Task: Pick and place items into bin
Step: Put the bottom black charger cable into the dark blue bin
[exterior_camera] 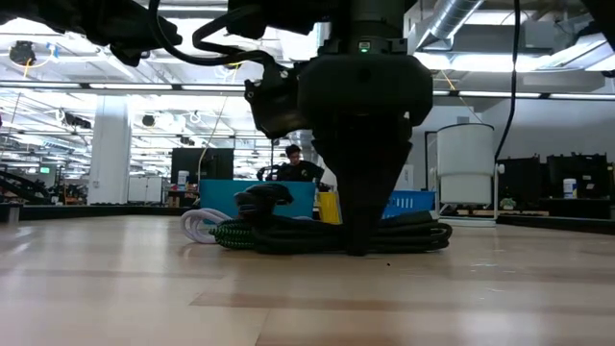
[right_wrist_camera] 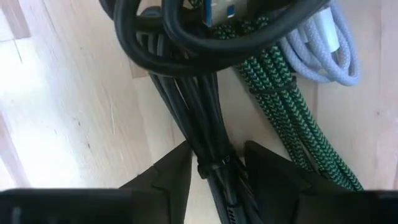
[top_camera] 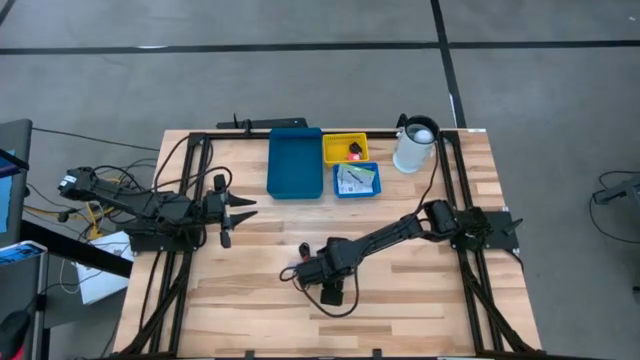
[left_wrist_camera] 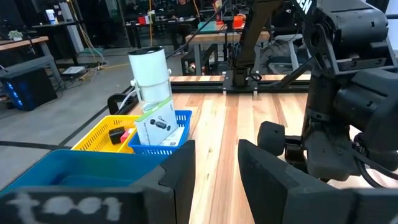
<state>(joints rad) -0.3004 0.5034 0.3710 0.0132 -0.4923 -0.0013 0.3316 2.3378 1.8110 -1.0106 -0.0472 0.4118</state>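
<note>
A heap of coiled cables lies on the table's middle: a black cable bundle (right_wrist_camera: 214,143), a green braided cable (right_wrist_camera: 280,118) and a white cable (right_wrist_camera: 329,56). My right gripper (right_wrist_camera: 217,171) points down into the heap (top_camera: 312,270) and is closing on the black bundle. My left gripper (top_camera: 235,212) waits open at the table's left. A printed white card (left_wrist_camera: 155,124) stands in the small blue bin (top_camera: 357,180). The black-and-red piece (top_camera: 354,152) lies in the yellow bin (top_camera: 345,147). My right gripper has the black cable bundle between its two fingers (right_wrist_camera: 168,177), at a straight stretch beside a small tie (right_wrist_camera: 211,167). The fingers come from above, pointing down, and lie across the strands. The bundle (exterior_camera: 384,235) rests on the table with the other cables.
A large blue tray (top_camera: 295,162) sits at the far side beside the yellow and small blue bins. A white jug (top_camera: 415,145) stands right of them. Bare wood lies near the table's front edge (top_camera: 400,320). A person (exterior_camera: 293,165) shows in the room beyond.
</note>
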